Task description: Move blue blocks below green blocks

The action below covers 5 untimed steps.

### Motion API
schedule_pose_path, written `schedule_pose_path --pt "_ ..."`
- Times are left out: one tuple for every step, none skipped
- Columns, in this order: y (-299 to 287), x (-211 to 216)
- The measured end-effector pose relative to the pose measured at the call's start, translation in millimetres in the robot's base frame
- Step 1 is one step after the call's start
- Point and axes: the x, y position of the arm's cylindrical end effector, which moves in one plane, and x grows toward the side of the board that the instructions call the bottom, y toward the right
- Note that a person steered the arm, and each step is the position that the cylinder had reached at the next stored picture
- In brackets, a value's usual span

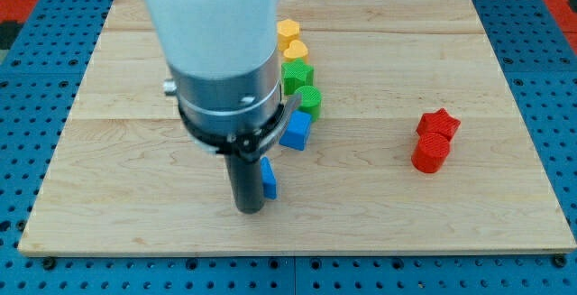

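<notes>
Two green blocks stand near the middle of the board: a green star-like block (297, 75) and a round green block (309, 99) just below it. A blue cube (295, 131) sits right under the round green block, touching it. A second blue block (269, 178) lies lower, in view just right of my rod. My tip (249, 210) rests on the board just to the left of this lower blue block, touching or nearly touching it. The arm's body hides the board's upper left-centre.
Two yellow blocks (288, 33) (296, 53) stand in a column above the green ones. A red star (438, 124) and a red round block (431, 152) sit together at the view's right. The wooden board (108, 196) lies on a blue pegboard.
</notes>
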Motion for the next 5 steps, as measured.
schedule_pose_path --pt "27 -8" --pt "50 -8" --pt "58 -21" --pt "68 -45" --pt "118 -59"
